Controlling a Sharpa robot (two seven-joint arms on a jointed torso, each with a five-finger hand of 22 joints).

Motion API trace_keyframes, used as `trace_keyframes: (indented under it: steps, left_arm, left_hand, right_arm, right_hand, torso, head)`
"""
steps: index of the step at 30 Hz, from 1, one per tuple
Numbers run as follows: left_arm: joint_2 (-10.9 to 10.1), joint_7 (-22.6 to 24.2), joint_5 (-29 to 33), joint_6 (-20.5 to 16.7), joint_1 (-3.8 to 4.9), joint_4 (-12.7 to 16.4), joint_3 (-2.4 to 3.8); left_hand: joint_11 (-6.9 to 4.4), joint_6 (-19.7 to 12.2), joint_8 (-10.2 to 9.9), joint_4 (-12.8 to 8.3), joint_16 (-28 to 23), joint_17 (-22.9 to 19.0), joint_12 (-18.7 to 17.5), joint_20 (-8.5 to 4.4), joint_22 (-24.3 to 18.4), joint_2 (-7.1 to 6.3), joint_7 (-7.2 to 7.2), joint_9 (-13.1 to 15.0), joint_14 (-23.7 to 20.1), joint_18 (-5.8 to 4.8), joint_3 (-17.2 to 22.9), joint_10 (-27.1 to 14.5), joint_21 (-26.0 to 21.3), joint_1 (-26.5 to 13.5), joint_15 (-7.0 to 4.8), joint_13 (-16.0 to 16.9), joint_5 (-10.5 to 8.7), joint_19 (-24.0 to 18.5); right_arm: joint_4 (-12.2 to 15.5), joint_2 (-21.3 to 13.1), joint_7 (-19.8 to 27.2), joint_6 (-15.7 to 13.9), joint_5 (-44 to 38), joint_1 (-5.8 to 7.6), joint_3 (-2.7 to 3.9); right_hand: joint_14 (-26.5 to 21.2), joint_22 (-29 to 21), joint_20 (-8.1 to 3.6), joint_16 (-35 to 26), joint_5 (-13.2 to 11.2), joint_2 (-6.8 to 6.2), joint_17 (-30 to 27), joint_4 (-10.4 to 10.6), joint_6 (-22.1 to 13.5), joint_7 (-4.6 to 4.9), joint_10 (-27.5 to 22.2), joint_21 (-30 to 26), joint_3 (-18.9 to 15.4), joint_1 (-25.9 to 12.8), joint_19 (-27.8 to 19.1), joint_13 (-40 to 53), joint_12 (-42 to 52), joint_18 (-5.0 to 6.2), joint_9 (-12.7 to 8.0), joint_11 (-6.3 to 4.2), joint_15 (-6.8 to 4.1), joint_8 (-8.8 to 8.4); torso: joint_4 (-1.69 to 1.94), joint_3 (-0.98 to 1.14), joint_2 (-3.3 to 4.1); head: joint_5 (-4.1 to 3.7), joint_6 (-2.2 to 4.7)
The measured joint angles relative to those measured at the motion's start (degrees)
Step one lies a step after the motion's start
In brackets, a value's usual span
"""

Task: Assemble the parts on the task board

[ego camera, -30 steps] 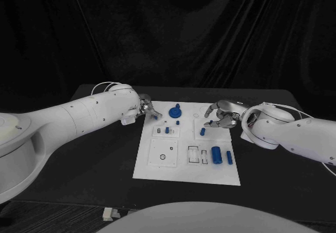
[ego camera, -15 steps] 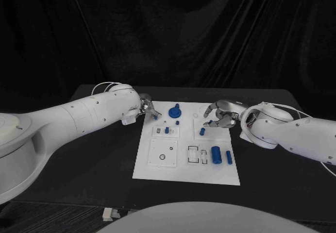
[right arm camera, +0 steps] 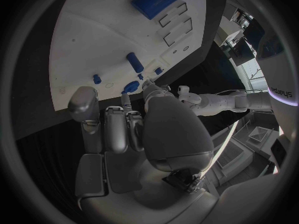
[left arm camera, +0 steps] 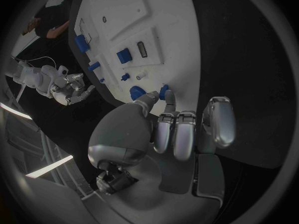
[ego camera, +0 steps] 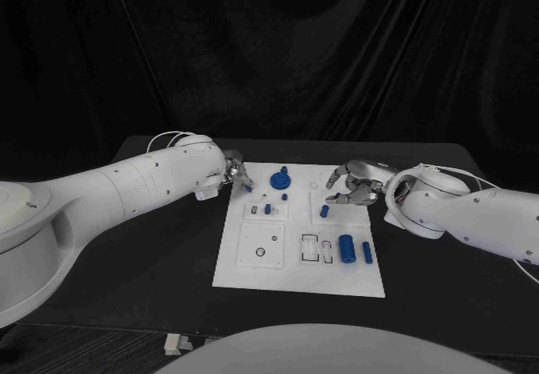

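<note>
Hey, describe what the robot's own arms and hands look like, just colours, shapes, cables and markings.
Both arms are smooth, rounded white shells dotted with small dark screws. The left arm has a thin pale cable looping near its wrist; the right arm has one along its top. The left hand and right hand are silver metal with segmented fingers and rounded palm casings.
</note>
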Motion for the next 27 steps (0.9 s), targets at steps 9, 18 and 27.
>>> trace_keyframes:
  steps: [9,18,27]
  left_arm:
    - [-0.28,0.13,0.00,-0.03,0.00,0.29,-0.02]
    - [-1.17,0.16,0.00,-0.95,0.00,1.87,-0.02]
    - [-5.68,-0.72,-0.01,-2.83,0.45,8.99,-0.04]
  left_hand:
    - [-0.21,1.12,-0.01,-1.71,0.00,0.00,0.00,0.00,0.00,-2.76,-0.31,-0.01,0.00,0.00,8.44,0.21,-0.37,-2.58,0.00,0.00,2.58,0.00]
    - [-0.21,1.74,-0.01,-1.49,0.00,0.00,0.00,-0.41,0.00,-3.44,-0.55,0.04,0.00,0.00,9.55,0.21,0.00,-3.26,0.00,0.00,2.57,0.42]
    - [-0.45,2.27,0.30,-1.75,0.00,0.00,0.00,-0.83,0.00,-4.17,-0.41,0.03,-0.08,0.00,11.01,0.04,0.32,-4.00,-0.35,0.00,2.56,0.84]
  right_arm:
    - [0.00,0.01,0.00,0.00,0.00,-0.01,0.00]
    - [0.02,0.01,0.00,0.00,0.00,-0.04,0.01]
    - [0.17,-0.39,0.00,-0.04,0.00,-0.07,0.01]
  right_hand:
    - [0.00,-0.01,0.00,0.00,0.00,0.00,0.00,0.00,0.00,0.00,0.00,0.00,0.00,0.00,0.00,0.00,0.00,0.00,0.00,0.00,0.00,0.00]
    - [0.00,-0.01,0.00,0.00,0.00,0.00,0.00,0.00,0.00,0.00,0.00,0.00,0.00,0.00,0.00,0.00,0.00,0.00,0.01,0.00,0.00,0.00]
    - [0.00,-0.02,0.00,0.00,0.00,0.00,0.00,0.00,0.00,0.00,0.00,-0.22,0.00,0.00,0.00,0.00,0.00,0.00,0.01,0.00,0.00,0.00]
  torso:
    - [0.04,0.00,-0.02]
    - [0.15,0.00,-0.02]
    - [0.15,-0.02,-0.02]
  head:
    - [0.22,0.00]
    - [0.36,0.00]
    - [0.54,0.00]
